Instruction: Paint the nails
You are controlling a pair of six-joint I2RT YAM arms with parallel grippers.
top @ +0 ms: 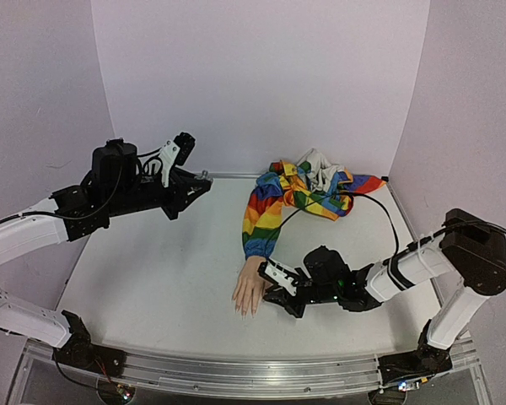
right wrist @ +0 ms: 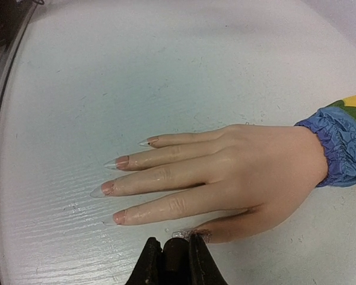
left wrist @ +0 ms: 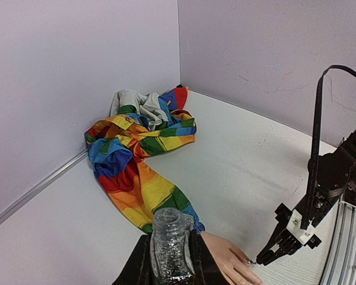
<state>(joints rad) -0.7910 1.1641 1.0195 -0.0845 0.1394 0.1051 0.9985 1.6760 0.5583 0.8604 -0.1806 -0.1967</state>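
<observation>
A: Skin-toned plastic mannequin hand lies palm-down on our white table, long axis running from rainbow sleeve toward the near edge; long, pointed, clear-tipped nails at that end

B: We have the right gripper nearest, pinching a dark brush stem at the thumb; the other four nails are just beyond. Our left gripper clamps the clear glass bottle, well apart

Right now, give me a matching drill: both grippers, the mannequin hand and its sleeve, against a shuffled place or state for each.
1. left gripper
2. right gripper
3. mannequin hand
4. sleeve

A. rainbow-striped, bunched up at its far end
B. raised, shut on a clear bottle
C. lying palm down
D. low beside the thumb, shut on a dark brush

Pairs: 1-B, 2-D, 3-C, 4-A.
</observation>
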